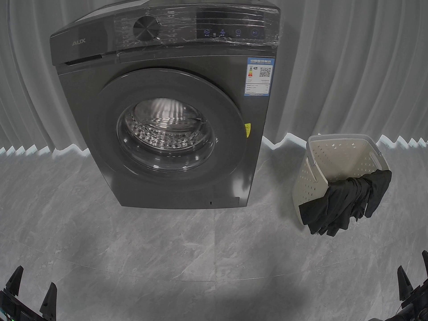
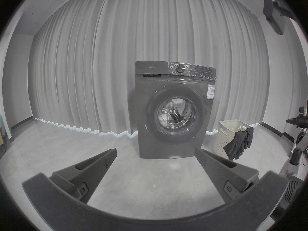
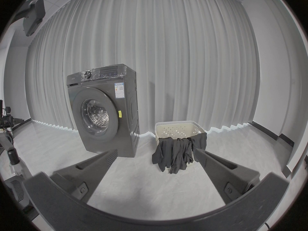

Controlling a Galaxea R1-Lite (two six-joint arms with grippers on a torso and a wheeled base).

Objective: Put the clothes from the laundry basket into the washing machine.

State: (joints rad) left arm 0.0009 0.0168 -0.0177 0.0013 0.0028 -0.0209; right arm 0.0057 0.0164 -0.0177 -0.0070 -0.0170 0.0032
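One dark grey front-loading washing machine [image 1: 169,112] stands on the floor, and its round glass door [image 1: 166,132] looks closed. Just beside it, on the robot's right, is a cream perforated plastic laundry basket [image 1: 339,150]. Black clothes [image 1: 343,199] are draped over its near rim and hang down the outside.

The left gripper [image 1: 34,281] and right gripper [image 1: 412,273] are low and well apart from both. Their fingers are spread wide and hold nothing.

Judgement: no garment has been moved yet. The door probably has to be opened first, and the left arm is the nearer one for that. The right gripper should pinch the bunched fabric at the rim, not the loose hem. It should lift high enough to clear the trailing ends, or the light basket may tip.

The floor is grey marbled tile [image 1: 178,255], smooth and glossy, so the basket may slide. A pale pleated curtain [image 1: 347,45] closes off the room behind.
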